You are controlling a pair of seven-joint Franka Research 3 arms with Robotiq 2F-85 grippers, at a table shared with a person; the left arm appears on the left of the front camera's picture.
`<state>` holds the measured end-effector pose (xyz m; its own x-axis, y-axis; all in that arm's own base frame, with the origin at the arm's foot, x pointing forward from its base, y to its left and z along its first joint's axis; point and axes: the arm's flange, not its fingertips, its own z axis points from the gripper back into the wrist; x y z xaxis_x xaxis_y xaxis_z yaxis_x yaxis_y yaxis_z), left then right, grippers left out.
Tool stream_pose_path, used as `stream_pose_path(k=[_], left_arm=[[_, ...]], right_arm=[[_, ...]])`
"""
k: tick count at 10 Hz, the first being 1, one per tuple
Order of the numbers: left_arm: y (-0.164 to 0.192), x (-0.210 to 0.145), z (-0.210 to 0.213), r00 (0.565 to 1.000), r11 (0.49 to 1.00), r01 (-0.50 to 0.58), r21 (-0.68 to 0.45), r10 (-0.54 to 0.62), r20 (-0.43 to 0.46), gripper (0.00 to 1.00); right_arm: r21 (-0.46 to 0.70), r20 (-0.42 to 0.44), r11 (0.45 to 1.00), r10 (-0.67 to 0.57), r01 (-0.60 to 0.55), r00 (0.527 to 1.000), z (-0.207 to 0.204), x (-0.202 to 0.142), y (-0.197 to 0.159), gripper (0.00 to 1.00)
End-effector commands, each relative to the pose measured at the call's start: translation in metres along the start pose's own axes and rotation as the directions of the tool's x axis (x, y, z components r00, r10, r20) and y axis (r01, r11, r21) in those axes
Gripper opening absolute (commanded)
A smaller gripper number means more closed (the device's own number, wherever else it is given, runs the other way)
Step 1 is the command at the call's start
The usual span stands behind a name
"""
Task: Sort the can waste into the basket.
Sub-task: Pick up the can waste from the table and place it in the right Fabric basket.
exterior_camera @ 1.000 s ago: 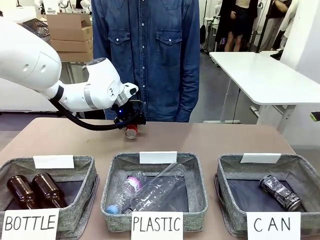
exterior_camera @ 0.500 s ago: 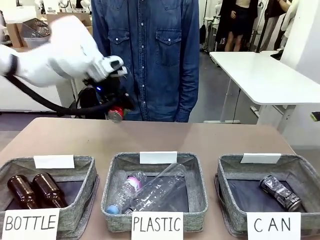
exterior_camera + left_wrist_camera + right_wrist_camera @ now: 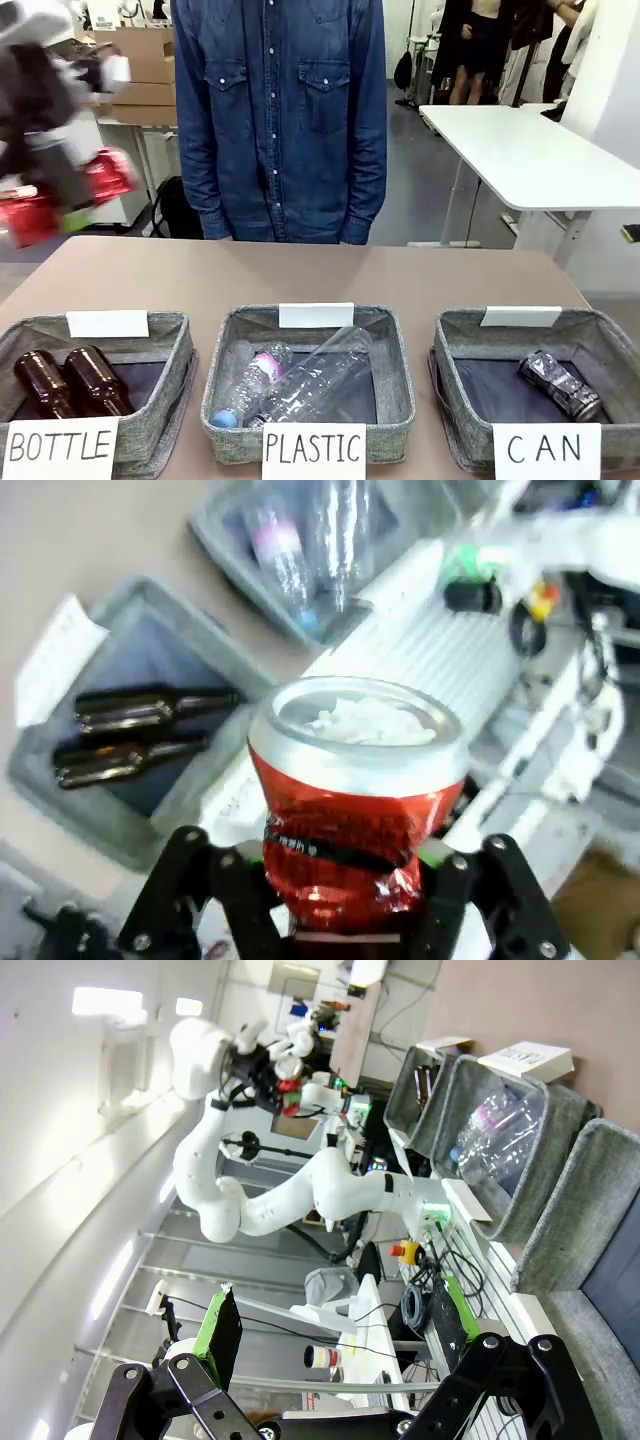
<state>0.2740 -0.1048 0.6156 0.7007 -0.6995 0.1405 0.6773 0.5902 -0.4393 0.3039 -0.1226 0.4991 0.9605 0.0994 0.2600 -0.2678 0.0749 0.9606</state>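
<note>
Cans two: red can (image 3: pixel 355 810), silver can (image 3: pixel 562 384)

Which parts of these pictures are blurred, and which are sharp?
Front view: the left gripper and its red can smear into streaks, while the CAN basket is sharp. Left wrist view: the can is fairly clear, the background soft. Right wrist view: mostly sharp.
</note>
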Motion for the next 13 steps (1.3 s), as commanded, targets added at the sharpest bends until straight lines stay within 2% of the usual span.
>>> stream_pose_path(k=[1,2,3,4,10,11,12,13], left_arm=[[-0.007,-0.038,-0.014,0.953,0.951,0.287,0.112,-0.296,0.068,0.00],[-0.011,-0.051,-0.025,0.917,0.913,0.336,0.229,-0.373,0.142,0.00],[-0.008,-0.052,-0.032,0.886,0.897,0.311,0.314,-0.393,0.244,0.00],[-0.022,-0.041,-0.002,0.969,0.960,0.241,0.140,-0.246,0.017,0.00],[-0.020,-0.037,-0.012,0.967,0.959,0.248,0.139,-0.254,0.026,0.00],[-0.040,-0.022,-0.029,0.967,0.925,0.243,0.291,-0.254,-0.001,0.00],[-0.080,0.016,-0.055,0.946,0.841,0.316,0.438,-0.313,-0.081,0.00],[-0.115,0.055,-0.080,0.918,0.765,0.392,0.511,-0.360,-0.165,0.00]], right_arm=[[0.000,-0.011,1.000,0.015,-0.015,1.000,0.002,-0.001,0.001,1.00],[0.000,-0.011,1.000,0.015,-0.015,1.000,0.002,-0.001,0.001,1.00],[0.000,-0.011,1.000,0.015,-0.015,1.000,0.002,-0.001,0.001,1.00],[0.000,-0.011,1.000,0.015,-0.015,1.000,0.002,-0.001,0.001,1.00],[0.000,-0.011,1.000,0.015,-0.015,1.000,0.002,-0.001,0.001,1.00],[0.000,0.000,1.000,0.000,0.000,1.000,0.000,0.000,0.000,1.00],[-0.062,0.015,0.998,-0.007,0.008,1.000,0.014,0.004,0.025,1.00],[-0.103,0.023,0.995,-0.008,0.010,1.000,0.028,0.007,0.036,1.00]])
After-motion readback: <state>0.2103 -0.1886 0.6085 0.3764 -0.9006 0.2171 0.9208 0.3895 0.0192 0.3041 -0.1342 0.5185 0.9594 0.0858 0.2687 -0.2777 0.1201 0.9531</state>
